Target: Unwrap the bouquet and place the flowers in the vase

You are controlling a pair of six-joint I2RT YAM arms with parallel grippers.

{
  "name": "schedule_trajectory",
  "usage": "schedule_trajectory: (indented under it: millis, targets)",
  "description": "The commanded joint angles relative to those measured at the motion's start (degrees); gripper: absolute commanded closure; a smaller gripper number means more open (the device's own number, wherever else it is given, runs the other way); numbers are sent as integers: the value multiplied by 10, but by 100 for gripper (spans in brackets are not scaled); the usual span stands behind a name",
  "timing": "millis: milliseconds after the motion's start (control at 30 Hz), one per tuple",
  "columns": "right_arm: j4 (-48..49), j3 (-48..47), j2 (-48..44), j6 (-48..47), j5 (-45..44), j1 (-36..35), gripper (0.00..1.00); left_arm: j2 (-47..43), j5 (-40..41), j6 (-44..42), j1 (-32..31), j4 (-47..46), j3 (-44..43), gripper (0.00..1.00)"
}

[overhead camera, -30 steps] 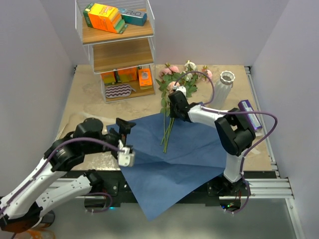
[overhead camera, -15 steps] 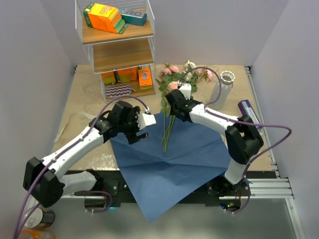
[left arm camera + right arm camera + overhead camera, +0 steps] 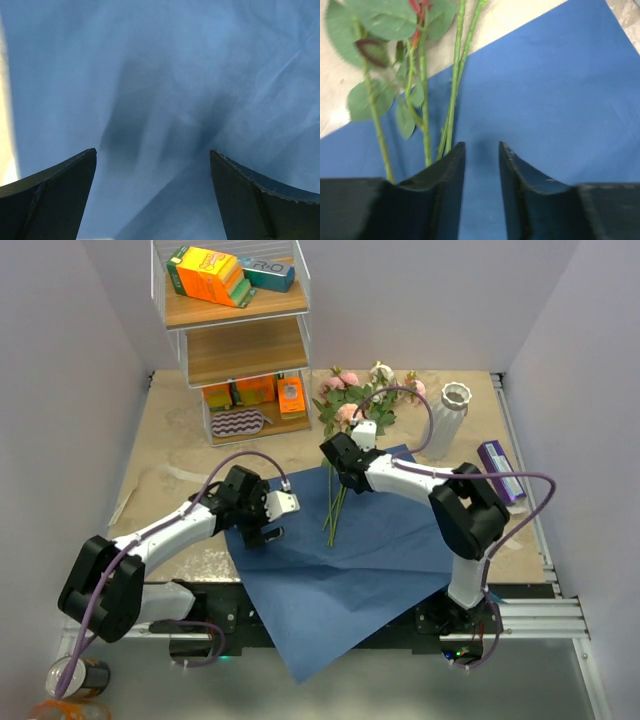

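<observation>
beige table (image 3: 170, 455), blue paper (image 3: 380, 550) (spread flat) — grey walls (image 3: 420, 300)

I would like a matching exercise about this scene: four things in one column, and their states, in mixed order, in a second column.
Things:
1. vase
2. blue paper
3. flowers
4. left tool

States:
a. lying down, stems on the paper
b. wide open, holding nothing
c. standing upright
d. spread open on the table

Pairs: 1-c, 2-d, 3-a, 4-b
</observation>
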State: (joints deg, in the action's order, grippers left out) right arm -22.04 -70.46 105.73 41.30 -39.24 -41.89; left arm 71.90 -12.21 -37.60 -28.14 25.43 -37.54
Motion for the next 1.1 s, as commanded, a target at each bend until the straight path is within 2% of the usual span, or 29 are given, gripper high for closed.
schedule_trajectory:
  millis: [0, 200, 367, 533, 633, 867, 1000, 1067]
  targets:
    - [36, -58, 32, 3, -51, 16, 66, 8, 32, -27, 4, -78, 40, 0]
    - [73, -58, 49, -7, -53, 31, 64, -4, 47, -46, 5, -104, 76, 0]
    - [106, -47, 45, -21, -42, 39, 55, -7, 50, -44, 5, -108, 75, 0]
    - [125, -59, 75, -32, -23, 55, 55, -23, 48, -41, 5, -99, 68, 0]
    - [133, -72, 95, -33, -10, 64, 58, -30, 47, -35, 5, -92, 62, 0]
    - [134, -98, 134, -34, 14, 77, 73, -45, 44, -32, 5, -80, 48, 0]
    - [139, -98, 133, -36, 24, 76, 77, -49, 40, -31, 5, -77, 49, 0]
    - [139, -95, 130, -36, 25, 76, 83, -48, 39, -29, 5, -78, 50, 0]
